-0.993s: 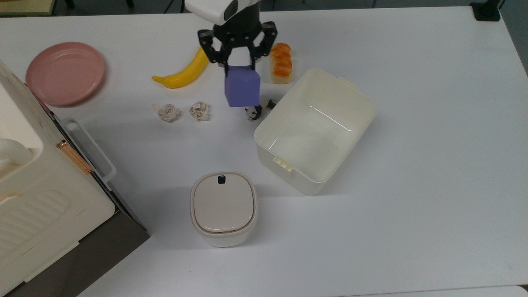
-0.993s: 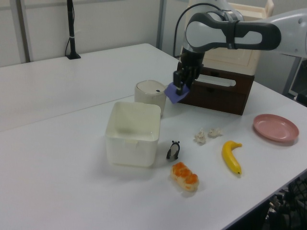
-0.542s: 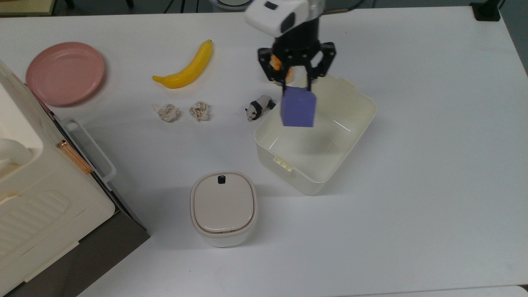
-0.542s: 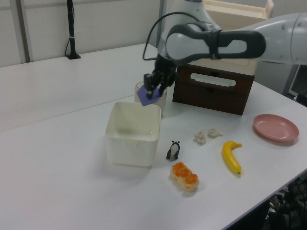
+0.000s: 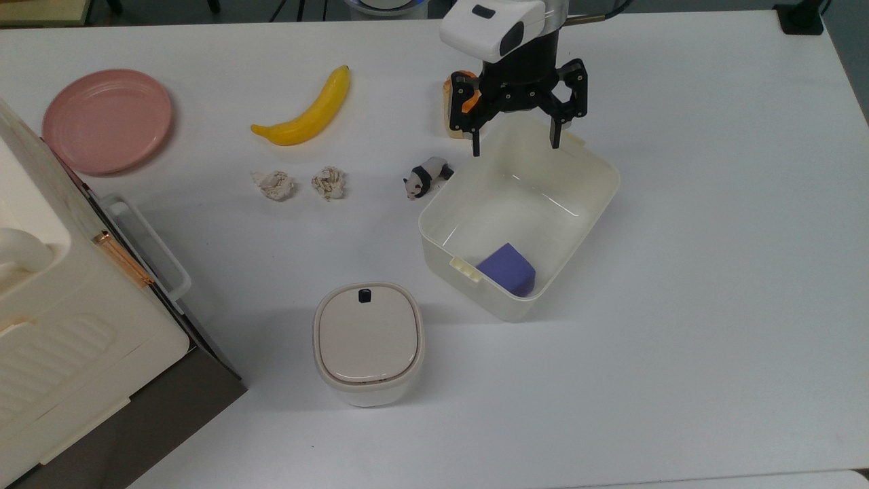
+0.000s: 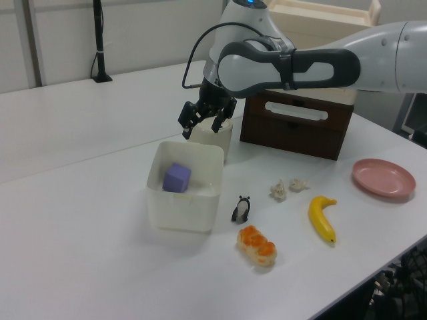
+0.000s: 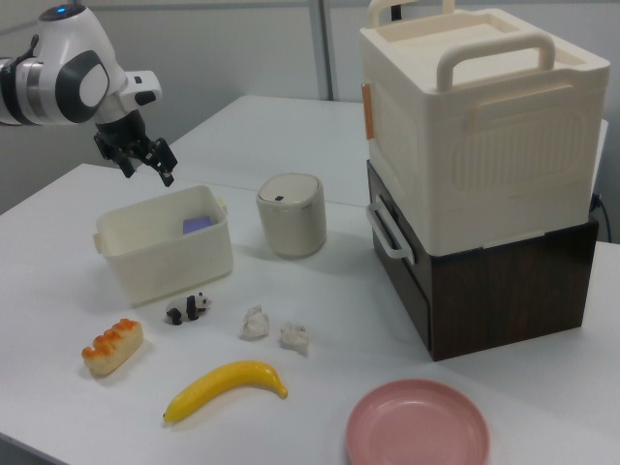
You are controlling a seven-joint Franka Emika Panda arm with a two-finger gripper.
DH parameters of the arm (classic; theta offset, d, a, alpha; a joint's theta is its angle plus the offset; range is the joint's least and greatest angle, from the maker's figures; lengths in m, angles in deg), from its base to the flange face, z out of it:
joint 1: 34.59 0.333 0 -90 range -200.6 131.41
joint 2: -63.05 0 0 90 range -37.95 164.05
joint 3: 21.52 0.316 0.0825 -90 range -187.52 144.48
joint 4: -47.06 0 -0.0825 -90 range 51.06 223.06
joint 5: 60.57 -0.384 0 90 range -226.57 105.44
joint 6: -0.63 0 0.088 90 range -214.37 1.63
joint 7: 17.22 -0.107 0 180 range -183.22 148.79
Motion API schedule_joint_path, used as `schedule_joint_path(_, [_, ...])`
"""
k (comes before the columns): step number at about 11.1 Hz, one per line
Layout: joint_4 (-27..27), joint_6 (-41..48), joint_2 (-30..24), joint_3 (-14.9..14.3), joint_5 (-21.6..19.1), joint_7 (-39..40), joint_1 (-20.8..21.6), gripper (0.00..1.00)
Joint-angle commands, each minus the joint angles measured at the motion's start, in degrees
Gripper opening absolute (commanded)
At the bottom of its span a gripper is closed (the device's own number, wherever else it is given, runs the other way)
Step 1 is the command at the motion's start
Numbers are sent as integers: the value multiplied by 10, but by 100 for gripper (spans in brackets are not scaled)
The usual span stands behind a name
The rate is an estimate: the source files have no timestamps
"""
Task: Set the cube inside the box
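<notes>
The purple-blue cube (image 5: pixel 507 268) lies on the floor of the cream-white box (image 5: pixel 523 204), in the corner nearest the top view's bottom edge. In the left view the cube (image 6: pixel 177 178) rests against the box's (image 6: pixel 183 210) inner wall. The right view has the cube (image 7: pixel 199 224) just visible over the box's (image 7: pixel 165 257) rim. My gripper (image 5: pixel 515 147) hangs open and empty above the box's far rim, well apart from the cube. The left view shows the gripper (image 6: pixel 198 129) above the box's back edge, and in the right view the gripper (image 7: pixel 148 172) hovers over the tub.
A toy panda (image 5: pixel 426 178) stands just off the box's left wall in the top view. A bread loaf toy (image 6: pixel 257 245), a banana (image 5: pixel 305 115), two crumpled paper balls (image 5: pixel 275 185) (image 5: pixel 329 182), a pink plate (image 5: pixel 107 119), a lidded bin (image 5: pixel 368 343) and a big cream appliance (image 5: pixel 68 326) share the table.
My gripper carried the cube rightward in the top view to above the box, then opened. The cube dropped and now lies inside the box.
</notes>
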Motion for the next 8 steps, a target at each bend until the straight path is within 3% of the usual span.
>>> schedule_joint_path(1, [4,6,-2,1,33,-9,3,100])
schedule_joint_path(5, [4,170,-80,-13,38,-22,-62,100])
schedule_joint_path(8, [1,197,-120,-20,30,-9,-119,100])
